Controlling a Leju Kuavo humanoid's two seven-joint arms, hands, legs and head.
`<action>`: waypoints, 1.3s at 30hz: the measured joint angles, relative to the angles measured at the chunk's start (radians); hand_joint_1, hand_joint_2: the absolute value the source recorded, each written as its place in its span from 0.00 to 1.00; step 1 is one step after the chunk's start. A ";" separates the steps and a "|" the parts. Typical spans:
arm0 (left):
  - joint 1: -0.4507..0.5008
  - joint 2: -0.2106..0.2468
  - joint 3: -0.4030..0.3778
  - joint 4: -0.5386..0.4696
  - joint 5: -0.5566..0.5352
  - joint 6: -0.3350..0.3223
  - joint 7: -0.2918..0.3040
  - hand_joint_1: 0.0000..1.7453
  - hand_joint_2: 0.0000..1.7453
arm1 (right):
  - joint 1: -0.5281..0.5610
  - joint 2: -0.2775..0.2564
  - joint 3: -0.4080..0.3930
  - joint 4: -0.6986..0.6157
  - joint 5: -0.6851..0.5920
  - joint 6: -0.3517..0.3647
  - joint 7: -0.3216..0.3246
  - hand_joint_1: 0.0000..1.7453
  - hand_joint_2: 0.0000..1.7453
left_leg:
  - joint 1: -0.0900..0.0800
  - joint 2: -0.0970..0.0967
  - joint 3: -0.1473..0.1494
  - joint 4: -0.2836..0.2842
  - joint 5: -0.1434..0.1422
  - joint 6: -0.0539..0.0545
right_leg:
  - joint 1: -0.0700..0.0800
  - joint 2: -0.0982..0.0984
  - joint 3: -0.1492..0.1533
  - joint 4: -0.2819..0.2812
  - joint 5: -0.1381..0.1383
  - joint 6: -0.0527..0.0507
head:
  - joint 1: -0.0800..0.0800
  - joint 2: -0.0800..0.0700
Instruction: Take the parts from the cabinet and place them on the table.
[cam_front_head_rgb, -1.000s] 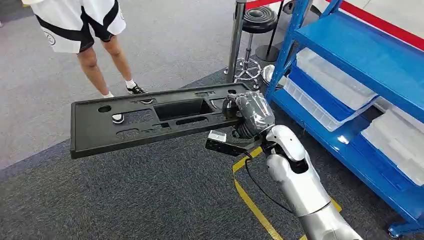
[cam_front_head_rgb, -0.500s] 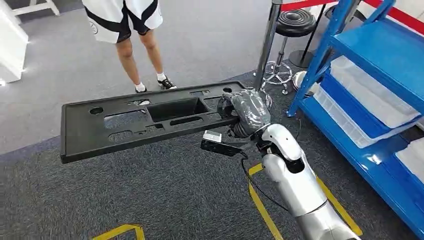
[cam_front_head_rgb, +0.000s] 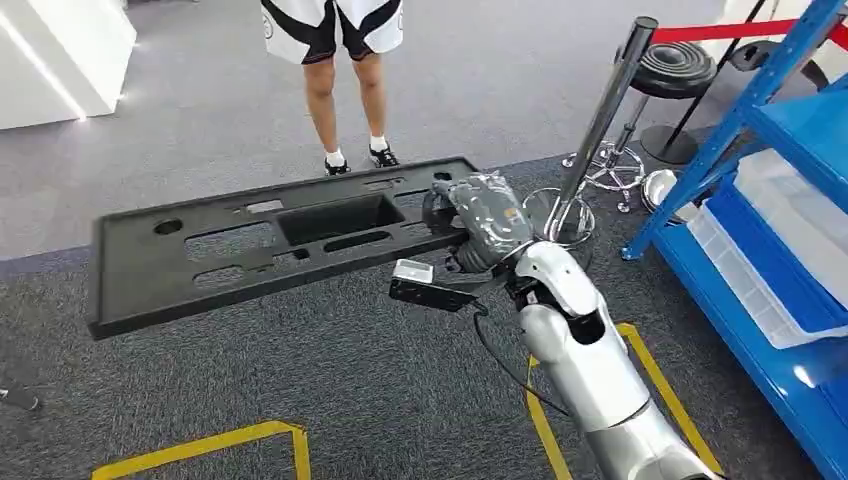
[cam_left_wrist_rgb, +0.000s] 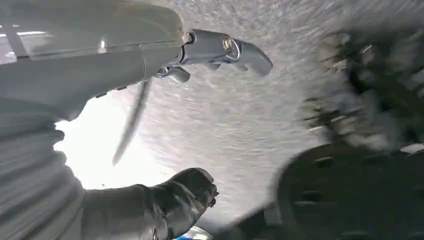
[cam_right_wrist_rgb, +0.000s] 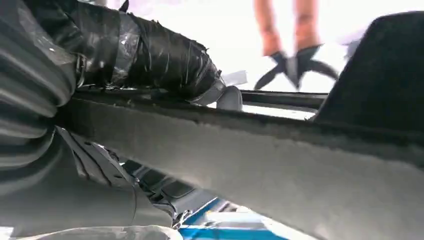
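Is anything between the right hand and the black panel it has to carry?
No. The right hand already grips the black panel at its end, holding it above the carpet.

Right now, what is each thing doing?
Black plastic part: lifted above the carpet, roughly level, gripped at one end.
Right hand: gripping the part's end.
Left hand: holding nothing, above the carpet.
Person: standing beyond the part.
Clear bins: resting on the blue rack.
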 joint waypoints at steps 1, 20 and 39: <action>-0.006 0.018 -0.014 0.000 -0.026 -0.014 -0.006 0.00 1.00 | -0.005 0.020 0.013 0.000 0.002 0.003 0.006 1.00 1.00 | 0.001 -0.011 -0.001 0.008 -0.003 -0.004 | -0.002 0.006 0.040 -0.084 0.046 -0.002 | 0.000 0.000; -0.052 0.110 -0.093 0.000 -0.111 -0.030 -0.025 0.00 1.00 | -0.054 0.110 0.094 -0.015 0.002 0.003 0.032 1.00 1.00 | 0.003 0.104 -0.015 0.019 -0.014 -0.047 | 0.011 -0.101 0.103 -0.219 0.066 -0.015 | -0.002 0.000; -0.042 0.280 -0.147 -0.311 -0.155 0.057 0.172 0.00 1.00 | -0.122 0.210 0.152 -0.006 -0.013 0.052 0.104 1.00 1.00 | 0.015 -0.038 -0.029 0.034 -0.020 -0.048 | 0.004 0.028 0.069 -0.221 0.105 -0.041 | -0.001 0.000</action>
